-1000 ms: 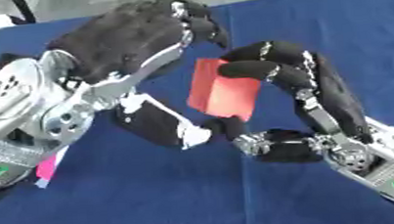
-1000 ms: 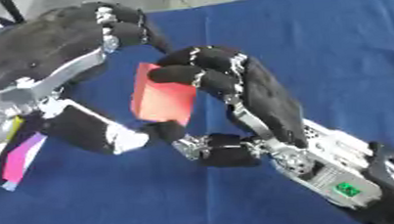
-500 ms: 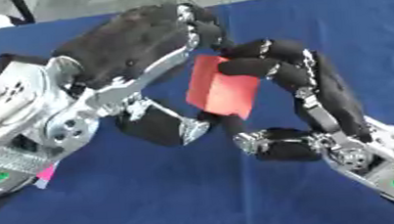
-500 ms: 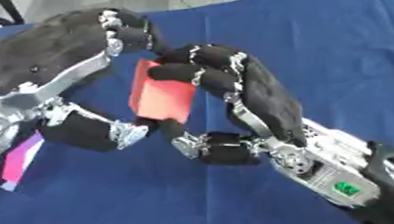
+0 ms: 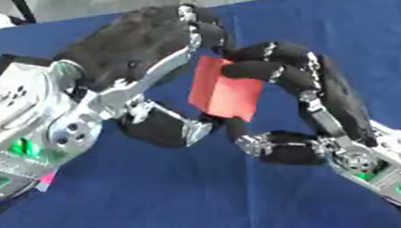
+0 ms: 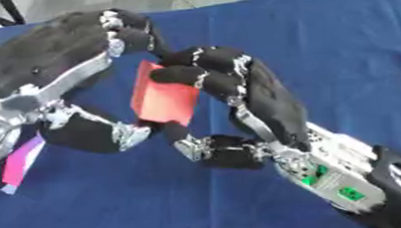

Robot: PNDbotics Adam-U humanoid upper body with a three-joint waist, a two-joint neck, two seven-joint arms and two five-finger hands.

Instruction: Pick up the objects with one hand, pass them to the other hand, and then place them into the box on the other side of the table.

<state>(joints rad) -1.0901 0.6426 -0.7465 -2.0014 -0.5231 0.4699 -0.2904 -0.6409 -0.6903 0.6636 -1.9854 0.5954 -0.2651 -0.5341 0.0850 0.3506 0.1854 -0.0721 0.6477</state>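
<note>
A cube-shaped red block (image 5: 226, 93) hangs upright above the blue table (image 5: 347, 22), between my two hands. My right hand (image 5: 330, 103) comes in from the lower right, its fingers curled over the block's upper right edge and its thumb below the lower edge. From the left, my left hand (image 5: 130, 45) arches over the block. Its fingers curl down at the block's top left corner, and its thumb tip rests at the lower left edge. The block's back face is hidden.
A pink and magenta thing (image 6: 20, 166) lies at the left edge under my left forearm, partly hidden by it. The table's far edge runs along the top, with grey floor and a dark stand leg (image 6: 5, 8) beyond.
My left hand has closed in on the red block, its thumb swinging up to the lower left edge. My right hand keeps hold of the block in nearly the same place.
</note>
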